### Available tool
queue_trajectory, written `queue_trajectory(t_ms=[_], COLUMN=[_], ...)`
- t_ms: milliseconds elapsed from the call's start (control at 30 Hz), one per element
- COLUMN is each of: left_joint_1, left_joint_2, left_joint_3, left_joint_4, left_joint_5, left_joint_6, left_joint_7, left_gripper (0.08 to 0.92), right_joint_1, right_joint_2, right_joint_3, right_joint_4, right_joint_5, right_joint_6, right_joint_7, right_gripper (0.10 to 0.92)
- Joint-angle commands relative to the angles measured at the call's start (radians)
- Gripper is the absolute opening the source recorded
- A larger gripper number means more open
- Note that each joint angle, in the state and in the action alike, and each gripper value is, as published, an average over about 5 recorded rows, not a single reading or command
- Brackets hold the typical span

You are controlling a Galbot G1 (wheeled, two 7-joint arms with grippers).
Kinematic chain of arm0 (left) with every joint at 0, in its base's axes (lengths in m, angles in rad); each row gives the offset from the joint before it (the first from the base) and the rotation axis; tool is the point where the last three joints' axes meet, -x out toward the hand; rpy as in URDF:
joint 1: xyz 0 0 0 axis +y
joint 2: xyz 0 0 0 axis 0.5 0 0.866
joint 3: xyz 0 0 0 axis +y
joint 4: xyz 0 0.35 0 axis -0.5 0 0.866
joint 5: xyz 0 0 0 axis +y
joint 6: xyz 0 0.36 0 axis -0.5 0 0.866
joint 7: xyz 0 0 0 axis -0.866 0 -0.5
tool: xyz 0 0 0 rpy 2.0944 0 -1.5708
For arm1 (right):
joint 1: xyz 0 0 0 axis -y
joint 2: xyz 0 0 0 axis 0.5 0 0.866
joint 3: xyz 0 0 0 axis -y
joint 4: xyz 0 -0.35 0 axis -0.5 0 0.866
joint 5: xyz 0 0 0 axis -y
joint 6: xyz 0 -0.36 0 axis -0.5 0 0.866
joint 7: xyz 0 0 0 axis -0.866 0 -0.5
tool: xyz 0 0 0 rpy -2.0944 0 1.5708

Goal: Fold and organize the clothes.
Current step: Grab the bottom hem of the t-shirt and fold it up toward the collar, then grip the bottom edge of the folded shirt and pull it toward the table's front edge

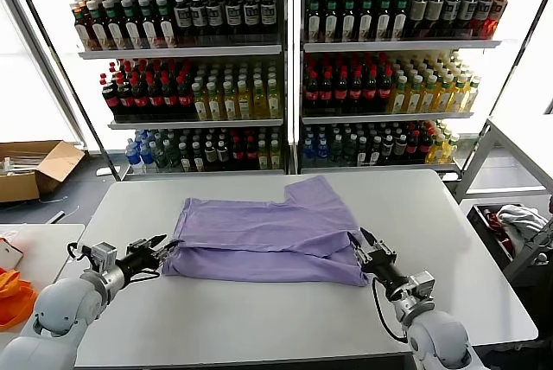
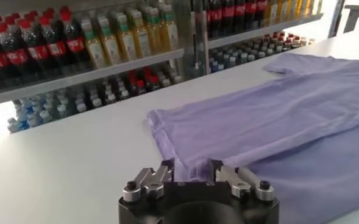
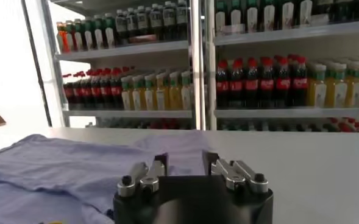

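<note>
One lavender T-shirt (image 1: 268,232) lies partly folded on the white table (image 1: 259,322), plain side up, with a sleeve pointing to the far right. It also shows in the left wrist view (image 2: 277,115) and in the right wrist view (image 3: 57,164). My left gripper (image 1: 161,249) is at the shirt's near left corner. It is open in the left wrist view (image 2: 190,171), with a fold of the shirt's edge between its fingers. My right gripper (image 1: 363,245) is at the shirt's near right corner. It is open in the right wrist view (image 3: 184,161), with the cloth's edge lying in the gap.
Tall shelves of drink bottles (image 1: 285,67) stand behind the table. A cardboard box (image 1: 34,167) lies on the floor at far left. An orange object (image 1: 13,296) sits on a side table at left. A bin with cloth (image 1: 518,223) stands at right.
</note>
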Motion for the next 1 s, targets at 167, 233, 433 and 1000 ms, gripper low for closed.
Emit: queue_trajectory(t_ms=[167, 233, 433, 1000], left_joint_1=[0.208, 0.208, 0.182, 0.13], left_joint_2=[-0.072, -0.088, -0.106, -0.104], left_joint_3=[-0.089, -0.083, -0.057, -0.03], left_joint_4=[-0.133, -0.132, -0.1, -0.017], left_joint_5=[-0.032, -0.039, -0.068, -0.112], left_joint_6=[-0.025, -0.021, -0.011, 0.006], left_joint_7=[-0.072, -0.083, -0.105, -0.099], left_gripper=[0.654, 0.715, 0.817, 0.577], right_joint_1=[-0.205, -0.242, -0.285, -0.225], right_joint_2=[0.016, 0.037, 0.077, 0.106], right_joint_3=[0.045, 0.038, 0.027, -0.025], right_joint_4=[0.158, 0.185, 0.207, 0.125], right_joint_5=[-0.103, -0.125, -0.127, -0.095], right_joint_6=[-0.066, -0.091, -0.123, -0.144], right_joint_7=[0.081, 0.112, 0.141, 0.149], right_gripper=[0.742, 0.789, 0.822, 0.447])
